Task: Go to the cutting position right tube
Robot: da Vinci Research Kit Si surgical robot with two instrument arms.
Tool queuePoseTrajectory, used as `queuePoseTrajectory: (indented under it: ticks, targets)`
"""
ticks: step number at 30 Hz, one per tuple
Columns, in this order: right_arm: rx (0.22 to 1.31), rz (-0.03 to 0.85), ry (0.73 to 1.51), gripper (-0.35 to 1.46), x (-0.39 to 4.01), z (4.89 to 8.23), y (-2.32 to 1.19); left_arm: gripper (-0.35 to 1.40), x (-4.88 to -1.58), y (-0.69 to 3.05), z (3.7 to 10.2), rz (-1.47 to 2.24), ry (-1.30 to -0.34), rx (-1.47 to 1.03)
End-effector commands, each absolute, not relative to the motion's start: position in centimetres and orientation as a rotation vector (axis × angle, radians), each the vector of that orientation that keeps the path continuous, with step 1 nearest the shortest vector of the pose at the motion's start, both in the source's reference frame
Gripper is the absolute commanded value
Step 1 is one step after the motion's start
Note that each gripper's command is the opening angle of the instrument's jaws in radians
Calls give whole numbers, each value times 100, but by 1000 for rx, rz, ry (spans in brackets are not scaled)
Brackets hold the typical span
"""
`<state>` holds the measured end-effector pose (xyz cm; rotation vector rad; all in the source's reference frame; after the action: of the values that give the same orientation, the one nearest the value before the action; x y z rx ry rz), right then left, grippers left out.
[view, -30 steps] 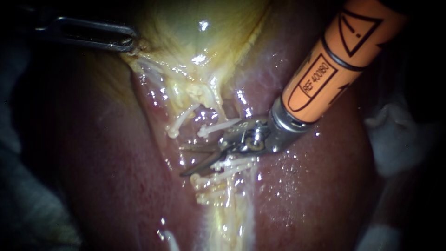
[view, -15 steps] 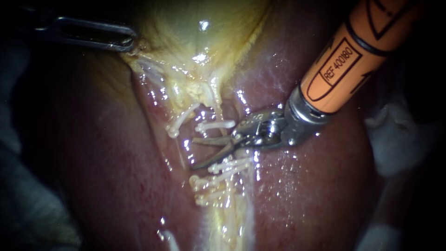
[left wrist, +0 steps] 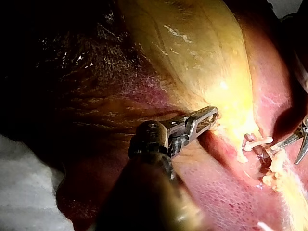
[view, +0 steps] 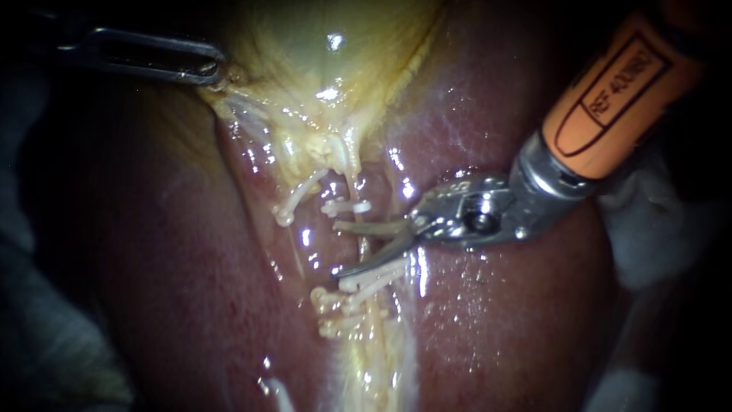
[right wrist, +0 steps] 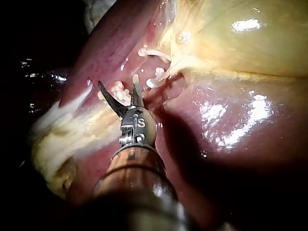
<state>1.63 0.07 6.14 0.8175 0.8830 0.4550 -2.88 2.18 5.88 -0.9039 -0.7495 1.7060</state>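
Note:
My right instrument comes in from the upper right on an orange shaft, and its two curved blades stand open. A thin pale tube runs down between the blades, with a white clip above them and several white clips below. A second clipped tube lies further left. In the right wrist view the open blades straddle the clipped strand. My left instrument is shut on the edge of the yellow gallbladder, holding it up; the left wrist view shows its jaws on that tissue.
Dark red liver lies on both sides of the yellow strip carrying the tubes. White gauze sits at the right edge behind the orange shaft. The other instrument's blades show beyond the clips in the left wrist view.
My right instrument has drawn back to the right and upward along its shaft, its blades still open; the tips now reach just past the tube. The left instrument has not moved.

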Motion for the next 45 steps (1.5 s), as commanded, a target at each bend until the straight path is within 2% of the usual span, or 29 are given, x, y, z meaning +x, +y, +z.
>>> queuePoseTrajectory:
  ticks: [1,9,17,26,33,45]
  targets:
    - [822,453,882,143,159,612,8,-35,-288,218,588,1706,-749,-904]
    - [850,425,879,143,129,618,12,-35,-288,217,588,1706,-749,-904]
    - [848,386,883,143,114,643,9,-35,-287,217,588,1706,-749,-904]
    - [829,305,896,140,117,688,-6,-35,-287,217,588,1706,-749,-904]
    - [805,278,903,140,125,715,-12,-35,-287,217,588,1706,-749,-904]
    - [836,279,992,140,154,714,-14,-35,-287,217,588,1706,-749,-904]
